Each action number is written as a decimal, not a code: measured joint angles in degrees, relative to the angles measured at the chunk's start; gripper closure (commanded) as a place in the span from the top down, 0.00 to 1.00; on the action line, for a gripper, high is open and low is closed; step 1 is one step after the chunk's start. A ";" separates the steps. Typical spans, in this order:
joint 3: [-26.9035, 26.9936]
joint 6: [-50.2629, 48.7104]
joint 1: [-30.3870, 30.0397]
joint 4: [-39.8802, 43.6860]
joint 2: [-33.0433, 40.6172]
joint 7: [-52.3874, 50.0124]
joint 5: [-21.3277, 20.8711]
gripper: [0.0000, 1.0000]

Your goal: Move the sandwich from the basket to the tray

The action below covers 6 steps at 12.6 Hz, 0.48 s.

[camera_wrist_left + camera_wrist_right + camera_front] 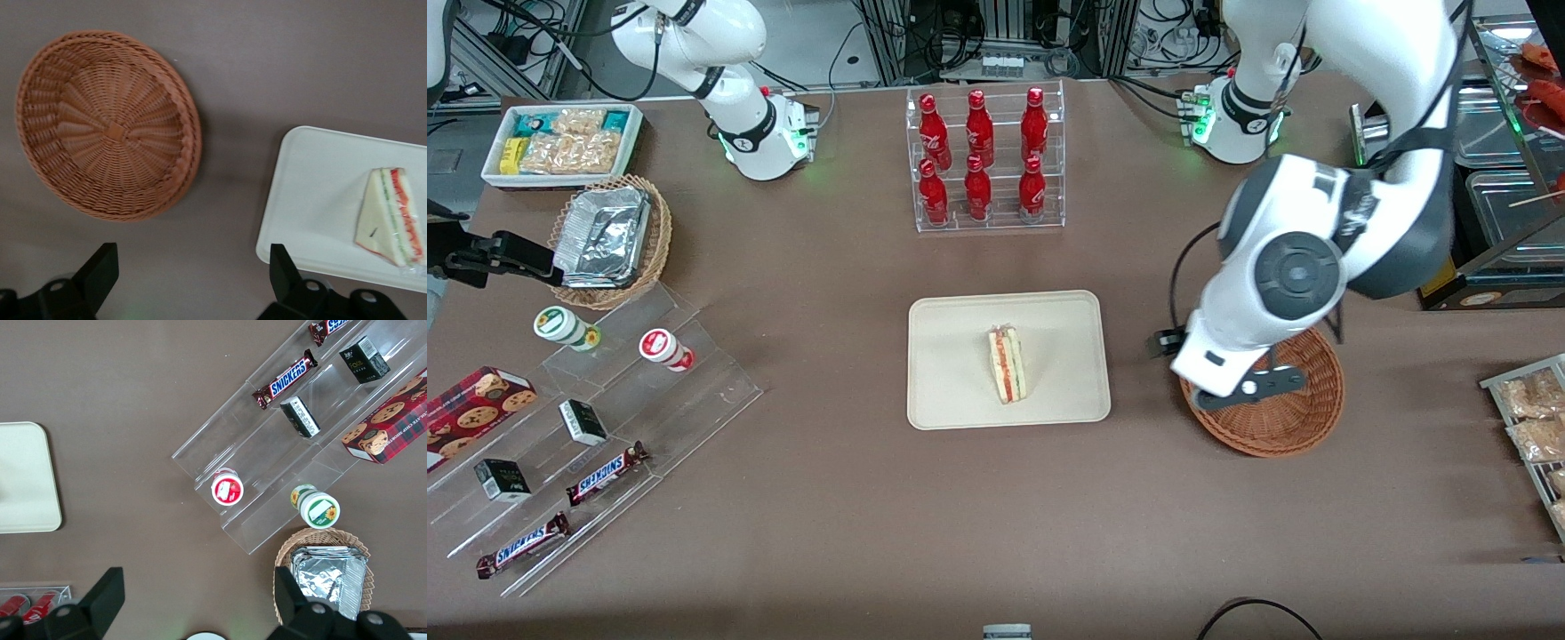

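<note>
The sandwich [1007, 364] [390, 217], a cream wedge with red and green filling, lies on the flat beige tray [951, 356] [313, 187] at the table's middle. The round reddish-brown wicker basket [1294, 418] [107, 127] sits beside the tray, toward the working arm's end, and its bowl is empty in the wrist view. My gripper [190, 257] hangs open above bare table between basket and tray, holding nothing. In the front view the arm's white wrist covers part of the basket and most of the gripper.
A clear rack of red bottles [985, 160] stands farther from the front camera than the tray. Toward the parked arm's end are acrylic steps with snacks [587, 418], a tan wicker basket of foil containers [609, 240] and a white bin [560, 142]. Snack packets [1534, 409] lie at the working arm's end.
</note>
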<state>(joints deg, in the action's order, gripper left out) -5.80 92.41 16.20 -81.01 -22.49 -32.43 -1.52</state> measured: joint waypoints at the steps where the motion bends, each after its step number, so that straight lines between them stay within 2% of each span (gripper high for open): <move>1: -0.01 0.00 -1.56 -1.43 1.49 2.93 0.01 1.00; 6: 0.03 -0.13 -7.36 -6.54 7.82 11.53 0.44 1.00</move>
<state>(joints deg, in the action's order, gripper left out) -5.77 92.27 8.84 -87.55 -14.66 -20.90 -1.08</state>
